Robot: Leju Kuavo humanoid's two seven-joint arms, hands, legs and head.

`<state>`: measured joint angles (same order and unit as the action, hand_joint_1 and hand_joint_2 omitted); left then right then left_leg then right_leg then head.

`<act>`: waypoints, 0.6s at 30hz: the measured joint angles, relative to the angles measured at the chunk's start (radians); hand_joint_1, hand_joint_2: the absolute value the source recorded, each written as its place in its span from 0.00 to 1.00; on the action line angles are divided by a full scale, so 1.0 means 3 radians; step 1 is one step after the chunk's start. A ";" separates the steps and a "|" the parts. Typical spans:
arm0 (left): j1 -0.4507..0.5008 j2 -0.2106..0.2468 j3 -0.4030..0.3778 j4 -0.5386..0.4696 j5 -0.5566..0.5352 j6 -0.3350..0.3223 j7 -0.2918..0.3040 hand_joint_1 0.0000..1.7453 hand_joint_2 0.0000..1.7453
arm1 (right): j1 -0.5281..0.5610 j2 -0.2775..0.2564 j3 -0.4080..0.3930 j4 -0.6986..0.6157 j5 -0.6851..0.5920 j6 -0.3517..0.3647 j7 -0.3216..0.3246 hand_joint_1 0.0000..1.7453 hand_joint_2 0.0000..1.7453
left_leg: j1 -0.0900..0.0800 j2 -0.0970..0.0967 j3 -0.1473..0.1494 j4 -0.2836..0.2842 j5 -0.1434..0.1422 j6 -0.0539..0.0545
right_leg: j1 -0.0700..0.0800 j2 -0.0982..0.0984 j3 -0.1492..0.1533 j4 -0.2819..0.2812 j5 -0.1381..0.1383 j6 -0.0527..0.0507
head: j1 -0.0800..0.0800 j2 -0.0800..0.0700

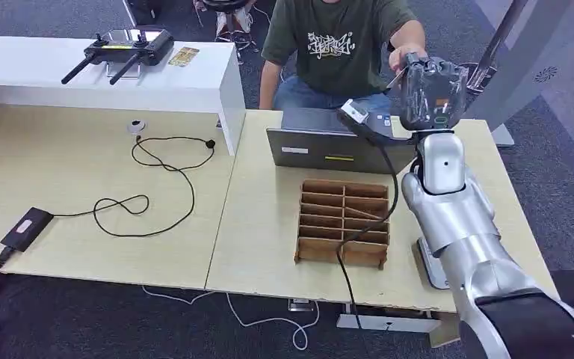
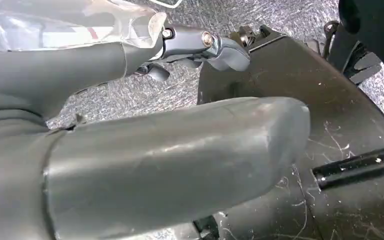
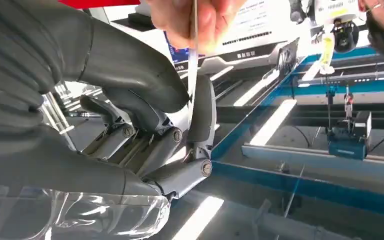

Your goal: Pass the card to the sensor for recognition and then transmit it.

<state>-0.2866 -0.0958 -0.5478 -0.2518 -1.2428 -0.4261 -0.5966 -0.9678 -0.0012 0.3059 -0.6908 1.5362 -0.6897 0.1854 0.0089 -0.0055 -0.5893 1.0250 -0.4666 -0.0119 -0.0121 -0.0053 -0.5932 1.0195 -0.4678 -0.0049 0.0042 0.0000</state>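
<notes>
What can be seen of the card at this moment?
The card shows edge-on in the right wrist view, as a thin pale strip whose face and print cannot be read. It is pinched between the thumb and a dark finger of the right hand, while a person's hand grips its other end. In the head view it is a small pale sliver beside the raised right hand, above the far right corner of the table, in front of the seated person.

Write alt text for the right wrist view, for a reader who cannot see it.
Close up, the right robot hand pinches a thin card, seen edge-on, between its thick grey thumb and a dark finger, while a person's hand grips the same card's far end. Behind them are blurred blue beams and bright light strips.
</notes>
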 joint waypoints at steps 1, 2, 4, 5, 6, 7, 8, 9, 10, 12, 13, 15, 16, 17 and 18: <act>0.0000 0.0000 -0.0004 -0.0001 0.0001 0.0000 0.0000 0.00 0.00 | -0.0009 0.0010 0.0000 0.0028 0.0000 0.0000 0.0000 1.00 1.00 | 0.0000 0.0000 0.0000 0.0000 0.0000 0.0000 | 0.0000 0.0000 0.0000 0.0000 0.0000 0.0000 | 0.0000 0.0000; 0.0000 0.0000 -0.0005 -0.0001 0.0003 0.0000 0.0000 0.00 0.00 | -0.0014 0.0017 0.0000 0.0044 0.0000 0.0000 0.0000 1.00 1.00 | 0.0000 0.0000 0.0000 0.0000 0.0000 0.0000 | 0.0000 0.0000 0.0000 0.0000 0.0000 0.0000 | 0.0000 0.0000; 0.0000 0.0000 -0.0012 0.0000 0.0004 0.0000 0.0000 0.00 0.00 | -0.0026 0.0029 -0.0001 0.0081 0.0000 0.0000 0.0000 1.00 1.00 | 0.0000 0.0000 0.0000 0.0000 0.0000 0.0000 | 0.0000 0.0000 0.0000 0.0000 0.0000 0.0000 | 0.0000 0.0000; 0.0000 0.0000 -0.0014 0.0000 0.0004 0.0000 0.0000 0.00 0.00 | -0.0032 0.0033 -0.0001 0.0096 0.0000 0.0000 0.0000 1.00 1.00 | 0.0000 0.0000 0.0000 0.0000 0.0000 0.0000 | 0.0000 0.0000 0.0000 0.0000 0.0000 0.0000 | 0.0000 0.0000; 0.0000 0.0000 -0.0018 -0.0001 0.0004 -0.0001 0.0000 0.00 0.00 | -0.0041 0.0039 -0.0002 0.0119 0.0000 0.0000 -0.0001 1.00 1.00 | 0.0000 0.0000 0.0000 0.0000 0.0000 0.0000 | 0.0000 0.0000 0.0000 0.0000 0.0000 0.0000 | 0.0000 0.0000; 0.0000 0.0000 -0.0019 -0.0001 0.0004 -0.0001 0.0001 0.00 0.00 | -0.0048 0.0041 -0.0003 0.0135 0.0000 0.0000 -0.0001 1.00 1.00 | 0.0000 0.0000 0.0000 0.0000 0.0000 0.0000 | 0.0000 0.0000 0.0000 0.0000 0.0000 0.0000 | -0.0001 0.0000; 0.0000 0.0000 -0.0019 -0.0001 0.0004 -0.0001 0.0001 0.00 0.00 | -0.0054 0.0042 -0.0003 0.0146 0.0000 0.0000 0.0001 1.00 1.00 | 0.0000 0.0000 0.0000 0.0000 0.0000 0.0000 | 0.0000 0.0000 0.0000 0.0000 0.0000 0.0000 | 0.0000 0.0000; 0.0000 0.0000 -0.0019 -0.0001 0.0004 -0.0001 0.0003 0.00 0.00 | -0.0061 0.0047 -0.0003 0.0166 0.0000 0.0000 0.0009 1.00 1.00 | 0.0000 0.0000 0.0000 0.0000 0.0000 0.0000 | 0.0000 0.0000 0.0000 0.0000 0.0000 0.0000 | 0.0000 0.0000; 0.0000 0.0000 -0.0019 -0.0001 0.0004 -0.0001 0.0006 0.00 0.00 | -0.0066 0.0048 -0.0003 0.0189 0.0000 0.0000 0.0010 1.00 1.00 | 0.0000 0.0000 0.0000 0.0000 0.0000 0.0000 | 0.0000 0.0000 0.0000 0.0000 0.0000 0.0000 | 0.0000 0.0000; 0.0001 0.0001 -0.0019 -0.0001 0.0004 0.0000 0.0006 0.00 0.00 | -0.0068 0.0048 -0.0003 0.0217 0.0000 0.0000 0.0005 1.00 1.00 | 0.0000 0.0000 0.0000 0.0000 0.0000 0.0000 | 0.0000 0.0000 0.0000 0.0000 0.0000 0.0000 | 0.0000 0.0000; 0.0001 0.0001 -0.0019 0.0000 0.0004 0.0000 0.0006 0.00 0.00 | -0.0068 0.0048 -0.0003 0.0229 0.0000 0.0000 0.0001 1.00 1.00 | 0.0000 0.0000 0.0000 0.0000 0.0000 0.0000 | 0.0000 0.0000 0.0000 0.0000 0.0000 0.0000 | 0.0000 0.0000; 0.0001 0.0001 -0.0019 -0.0001 0.0004 0.0000 0.0006 0.00 0.00 | -0.0068 0.0048 -0.0003 0.0245 0.0000 0.0000 0.0000 1.00 1.00 | 0.0000 0.0000 0.0000 0.0000 0.0000 0.0000 | 0.0000 0.0000 0.0000 0.0000 0.0000 0.0000 | 0.0000 0.0000; 0.0001 0.0001 -0.0019 -0.0001 0.0004 0.0000 0.0006 0.00 0.00 | -0.0068 0.0048 -0.0003 0.0255 0.0000 -0.0001 0.0000 0.88 1.00 | 0.0000 0.0000 0.0000 0.0000 0.0000 0.0000 | 0.0000 0.0000 0.0000 0.0000 0.0000 0.0000 | 0.0000 0.0000; 0.0001 0.0001 -0.0019 -0.0001 0.0004 0.0001 0.0006 0.00 0.00 | -0.0068 0.0048 -0.0004 0.0263 0.0000 -0.0001 0.0001 0.04 1.00 | 0.0000 0.0000 0.0000 0.0000 0.0000 0.0000 | 0.0000 0.0000 0.0000 0.0000 0.0000 0.0000 | 0.0000 0.0000; 0.0001 0.0001 -0.0019 -0.0001 0.0004 0.0003 0.0006 0.00 0.00 | -0.0068 0.0048 -0.0005 0.0271 0.0001 -0.0001 0.0000 0.00 1.00 | 0.0000 0.0000 0.0000 0.0000 0.0000 0.0000 | 0.0000 0.0000 0.0000 0.0000 0.0000 0.0000 | 0.0000 0.0000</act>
<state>-0.2863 -0.0954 -0.5535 -0.2522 -1.2417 -0.4253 -0.5947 -0.9881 0.0134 0.3044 -0.6096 1.5366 -0.6901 0.1854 0.0089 -0.0055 -0.5892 1.0250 -0.4666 -0.0120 -0.0121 -0.0053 -0.5933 1.0195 -0.4678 -0.0049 0.0042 0.0000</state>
